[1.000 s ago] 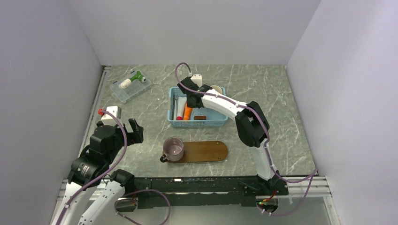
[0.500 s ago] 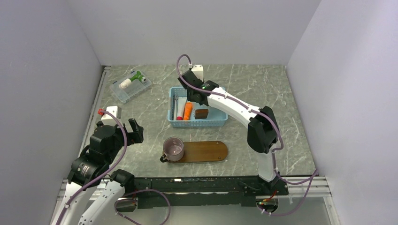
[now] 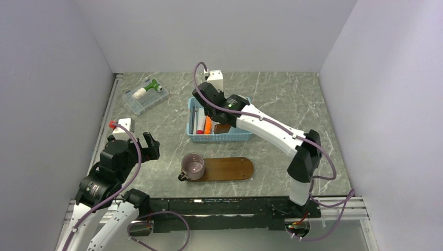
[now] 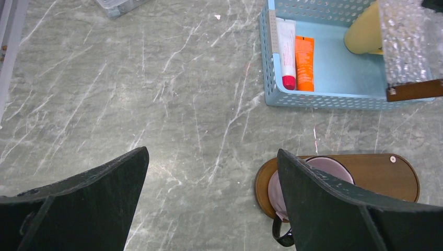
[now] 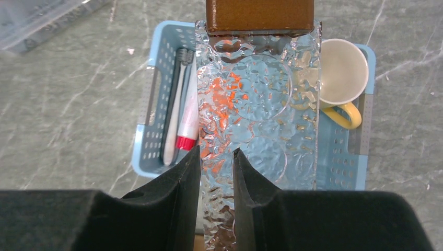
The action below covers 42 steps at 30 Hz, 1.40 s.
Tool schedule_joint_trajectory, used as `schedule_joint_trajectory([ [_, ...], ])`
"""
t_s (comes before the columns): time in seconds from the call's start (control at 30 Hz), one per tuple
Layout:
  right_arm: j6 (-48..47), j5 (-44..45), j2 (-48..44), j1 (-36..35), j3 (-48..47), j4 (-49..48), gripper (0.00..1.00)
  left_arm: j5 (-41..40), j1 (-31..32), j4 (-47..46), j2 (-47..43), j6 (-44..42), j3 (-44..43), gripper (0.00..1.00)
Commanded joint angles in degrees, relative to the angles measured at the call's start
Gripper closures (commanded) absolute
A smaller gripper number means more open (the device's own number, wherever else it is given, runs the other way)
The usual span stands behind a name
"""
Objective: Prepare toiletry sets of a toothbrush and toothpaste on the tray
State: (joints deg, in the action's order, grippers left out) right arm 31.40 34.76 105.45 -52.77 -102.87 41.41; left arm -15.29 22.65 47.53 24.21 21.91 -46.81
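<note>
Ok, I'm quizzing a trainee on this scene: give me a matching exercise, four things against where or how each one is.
Things:
1 toothpaste
2 mauve mug
3 clear bumpy slab
4 left gripper

States:
A open, empty
B on the tray's left end
C lying in the blue basket
D clamped in the right gripper

Pairs: 1-C, 2-B, 3-D, 4-A

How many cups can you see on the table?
2. A pinkish cup stands on the left end of the dark wooden tray. A yellow cup sits in the blue basket, at its right side. The right arm over the basket could hide another.
</note>
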Motion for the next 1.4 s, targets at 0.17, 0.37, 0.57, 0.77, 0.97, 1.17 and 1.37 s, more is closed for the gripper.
schedule_joint_trajectory([
  [0.17, 5.5, 6.2, -8.7, -4.4, 4.1, 3.7, 0.97, -0.2, -0.4, -1.7, -1.1, -0.2, 0.4, 0.01],
  [0.37, 9.7, 6.0, -12.4, -6.6, 8.8, 5.3, 0.96, -0.2, -0.4, -1.8, -1.5, -0.1, 0.4, 0.01],
  [0.57, 16.3, 6.9, -13.5, -9.9, 11.1, 10.9, 0.96, -0.1, -0.4, -1.6, -1.9, -0.1, 0.3, 0.01],
  [0.77, 22.9, 5.6, -14.0, -12.8, 15.8, 13.1, 0.96, -0.2, -0.4, -1.7, -2.3, -0.1, 0.4, 0.01],
  [0.97, 27.3, 4.8, -14.3, -15.6, 17.4, 14.5, 0.96, 0.1, -0.4, -1.8, -2.1, -0.2, 0.4, 0.01],
  [1.17, 32.2, 2.4, -14.3, -18.1, 21.5, 12.4, 0.96, 0.1, -0.4, -1.7, -2.4, -0.2, 0.4, 0.00],
  [1.37, 34.8, 1.8, -12.9, -19.3, 23.9, 11.4, 0.96, 0.1, -0.4, -1.8, -2.4, -0.3, 0.5, 0.00],
])
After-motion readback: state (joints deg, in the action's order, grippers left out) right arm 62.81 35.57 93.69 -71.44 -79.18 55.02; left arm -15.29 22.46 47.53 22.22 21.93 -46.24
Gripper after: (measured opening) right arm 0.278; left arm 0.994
